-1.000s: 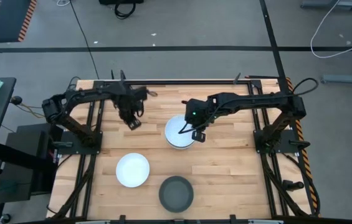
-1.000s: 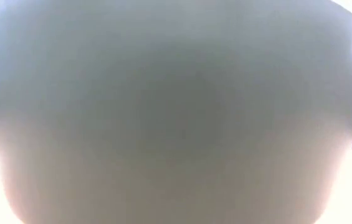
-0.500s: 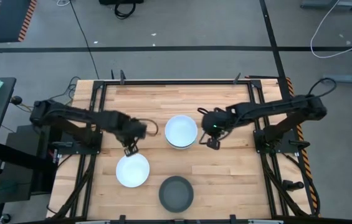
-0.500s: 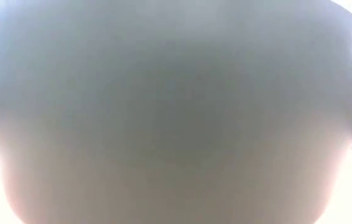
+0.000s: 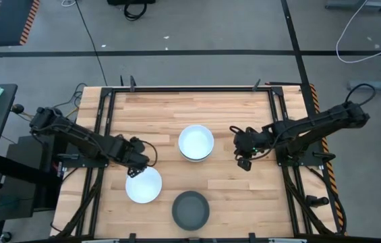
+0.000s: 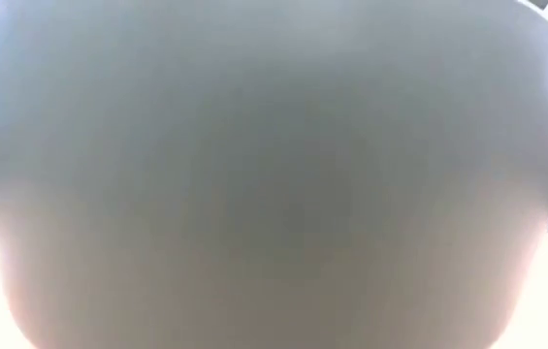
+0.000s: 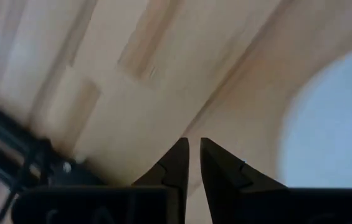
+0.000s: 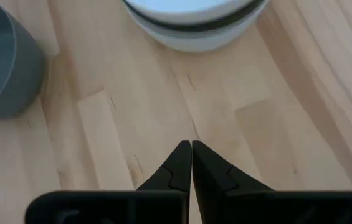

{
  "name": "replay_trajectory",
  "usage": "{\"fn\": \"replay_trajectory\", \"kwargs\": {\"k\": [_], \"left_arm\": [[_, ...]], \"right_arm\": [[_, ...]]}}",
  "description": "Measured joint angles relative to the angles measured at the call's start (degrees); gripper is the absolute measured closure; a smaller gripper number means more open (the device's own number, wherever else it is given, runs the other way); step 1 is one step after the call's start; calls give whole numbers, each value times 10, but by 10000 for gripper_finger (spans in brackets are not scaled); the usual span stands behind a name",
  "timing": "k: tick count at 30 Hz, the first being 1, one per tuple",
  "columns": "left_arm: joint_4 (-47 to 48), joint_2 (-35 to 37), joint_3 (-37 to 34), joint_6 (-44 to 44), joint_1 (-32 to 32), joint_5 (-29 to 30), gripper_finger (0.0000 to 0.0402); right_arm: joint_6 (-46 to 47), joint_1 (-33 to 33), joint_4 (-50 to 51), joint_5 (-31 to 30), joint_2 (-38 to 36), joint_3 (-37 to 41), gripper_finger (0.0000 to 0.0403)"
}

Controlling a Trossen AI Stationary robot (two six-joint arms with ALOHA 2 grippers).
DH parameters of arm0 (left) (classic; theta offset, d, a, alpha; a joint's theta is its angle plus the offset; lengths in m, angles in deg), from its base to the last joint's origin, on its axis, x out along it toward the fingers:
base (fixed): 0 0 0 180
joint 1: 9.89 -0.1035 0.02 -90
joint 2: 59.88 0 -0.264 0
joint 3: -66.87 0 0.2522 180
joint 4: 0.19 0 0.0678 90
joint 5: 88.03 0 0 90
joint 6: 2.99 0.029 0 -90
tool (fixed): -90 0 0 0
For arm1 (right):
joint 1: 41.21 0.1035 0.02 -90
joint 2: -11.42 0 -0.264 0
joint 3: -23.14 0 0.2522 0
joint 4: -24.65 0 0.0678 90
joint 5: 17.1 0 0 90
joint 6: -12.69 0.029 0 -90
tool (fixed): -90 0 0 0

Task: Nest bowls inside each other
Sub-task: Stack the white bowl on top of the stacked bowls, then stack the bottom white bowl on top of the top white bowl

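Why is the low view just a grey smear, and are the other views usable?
Low view: a grey bowl right at the lens fills it, out of focus. High view: evenly lit, sharp. Left wrist view: white bowl and table blurred. Right wrist view: stacked bowls and wood grain crisp.

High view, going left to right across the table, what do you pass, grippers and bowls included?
Left gripper → single white bowl → grey bowl → stack of bowls, white on top → right gripper.
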Motion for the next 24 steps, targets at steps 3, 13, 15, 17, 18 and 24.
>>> {"fn": "replay_trajectory", "kwargs": {"k": [3, 13, 15, 17, 18, 24], "left_arm": [[-21, 19, -42, -12, -7, -27, 362], [-146, 100, -90, 37, -8, -65, 361], [-149, 109, -90, 37, -13, -65, 354], [-149, 113, -90, 37, -18, -64, 347], [-149, 113, -90, 37, -21, -64, 343], [-160, 113, -90, 33, -28, -60, 322]], "right_arm": [[21, 11, -1, 0, 0, 2, 381], [74, 35, -5, -30, 0, 2, 381], [78, 35, -3, -30, 0, 2, 381], [79, 35, -3, -35, 1, 2, 381], [83, 35, -3, -42, 2, 2, 381], [95, 35, -5, -52, 3, 2, 381]]}}
